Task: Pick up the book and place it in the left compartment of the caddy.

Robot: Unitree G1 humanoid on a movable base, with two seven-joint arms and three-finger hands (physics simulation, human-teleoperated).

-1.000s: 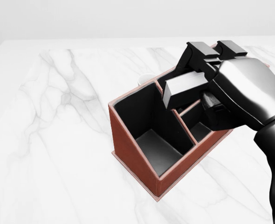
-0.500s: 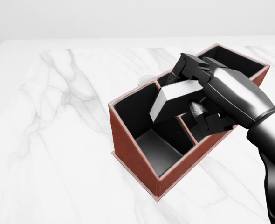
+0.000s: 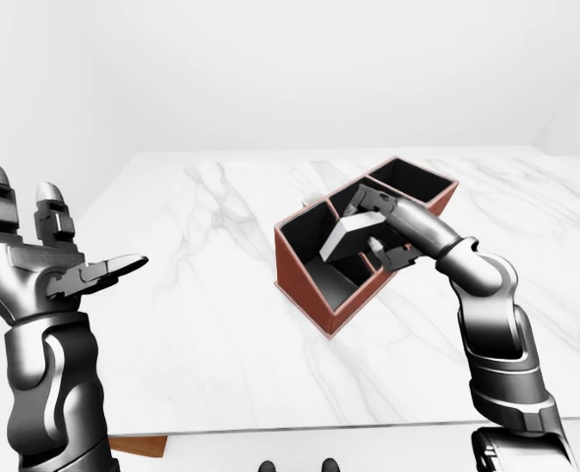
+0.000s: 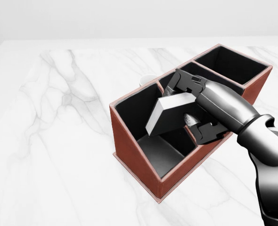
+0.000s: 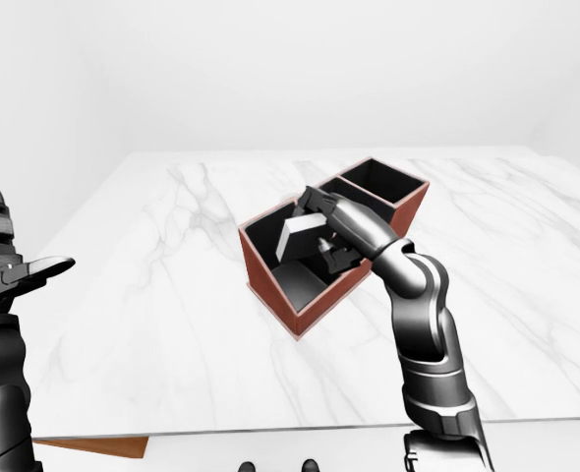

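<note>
Books: one. The grey book (image 4: 169,114) is clamped in the right hand (image 4: 195,106), tilted, its lower end dipping into the caddy's left compartment, its upper end pinched between the fingers (image 4: 183,84) above and the thumb below.
Caddies: one. The red-brown caddy (image 4: 134,160) with black lining sits under and to the left of the right hand; the head view shows four compartments: one large at the left, two narrower ones beneath the hand, one at the far right end.
Hands: two. The right hand grips the book over the caddy. The left hand (image 3: 44,270) is raised well away to the left, fingers spread and holding nothing.
Table: one. The white marble table (image 4: 59,141) carries the caddy.
Small white object: one (image 4: 146,78), peeking over the caddy's top wall, left of the right hand; too hidden to identify.
Head view only: the compartment dividers and the grip close up; the left hand is out of frame.
Eye views only: the left hand and both arms.
</note>
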